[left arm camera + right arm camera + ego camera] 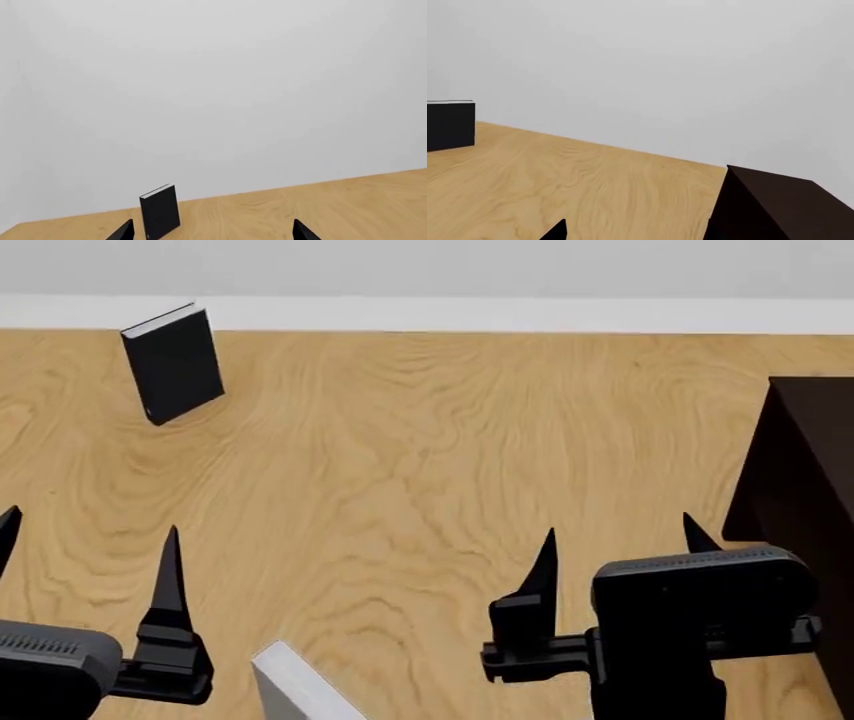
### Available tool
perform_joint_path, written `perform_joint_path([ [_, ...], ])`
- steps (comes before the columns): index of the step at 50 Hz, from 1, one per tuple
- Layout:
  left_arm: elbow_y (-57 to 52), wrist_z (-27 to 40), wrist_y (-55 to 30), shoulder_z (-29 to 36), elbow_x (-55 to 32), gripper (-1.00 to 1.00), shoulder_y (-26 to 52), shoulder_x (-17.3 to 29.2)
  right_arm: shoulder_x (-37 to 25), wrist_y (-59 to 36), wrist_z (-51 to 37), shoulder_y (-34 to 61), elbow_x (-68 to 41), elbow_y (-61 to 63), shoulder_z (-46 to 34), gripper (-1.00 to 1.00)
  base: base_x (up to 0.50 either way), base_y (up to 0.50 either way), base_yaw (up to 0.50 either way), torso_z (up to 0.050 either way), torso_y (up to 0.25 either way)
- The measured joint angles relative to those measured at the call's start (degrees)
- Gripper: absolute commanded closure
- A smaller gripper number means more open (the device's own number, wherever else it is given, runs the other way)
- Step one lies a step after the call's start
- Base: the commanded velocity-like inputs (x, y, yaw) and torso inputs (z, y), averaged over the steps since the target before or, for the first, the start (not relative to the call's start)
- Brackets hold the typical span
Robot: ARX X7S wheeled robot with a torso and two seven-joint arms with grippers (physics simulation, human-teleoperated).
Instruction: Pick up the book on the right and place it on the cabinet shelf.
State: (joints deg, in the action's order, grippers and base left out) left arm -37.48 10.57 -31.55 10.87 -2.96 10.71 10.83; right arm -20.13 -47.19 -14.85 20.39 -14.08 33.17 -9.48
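A light-grey book with white page edges shows only as a corner at the head view's bottom edge, on the wooden floor between my arms; no second grey book is in view. The dark brown cabinet stands at the right edge, and it also shows in the right wrist view; its shelf boards are hidden. My left gripper is open and empty, as the left wrist view also shows. My right gripper is open and empty just left of the cabinet, as the right wrist view also shows.
A smaller black book stands upright at the far left near the white wall; it also shows in the left wrist view and the right wrist view. Wooden floor lies between it and the cabinet.
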Motion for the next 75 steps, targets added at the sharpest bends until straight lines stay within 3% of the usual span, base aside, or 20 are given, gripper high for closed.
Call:
perform_joint_path([
  [15,-0.1,0.8,-0.4,0.2,-0.1,-1.0,0.2,0.5,-0.1,0.0,-0.2,0.2,-0.2,-0.2,-0.2,-1.0,0.25,-0.02,0.0,0.0,0.001],
  [50,-0.9,1.9,-1.2,-0.4,-1.8,-1.0,0.0,1.7,-1.4,-2.5,0.6,0.8,-2.4,1.4,-0.1,-1.0,0.0,0.0,0.0,0.0,0.0],
  [64,-1.0,1.8,-0.6,-1.0,-3.0,-1.0,-0.2,2.4,-7.6,-11.9,3.5,4.1,-4.7,6.6,-1.0,-1.0,0.0,0.0,0.0,0.0,0.0],
  [75,-1.5,1.9,-0.6,-1.3,-3.8,-1.0,-0.3,2.7,-13.1,-24.6,6.5,10.8,-7.9,12.9,-2.7,-1.0,0.0,0.0,0.0,0.0,0.0],
])
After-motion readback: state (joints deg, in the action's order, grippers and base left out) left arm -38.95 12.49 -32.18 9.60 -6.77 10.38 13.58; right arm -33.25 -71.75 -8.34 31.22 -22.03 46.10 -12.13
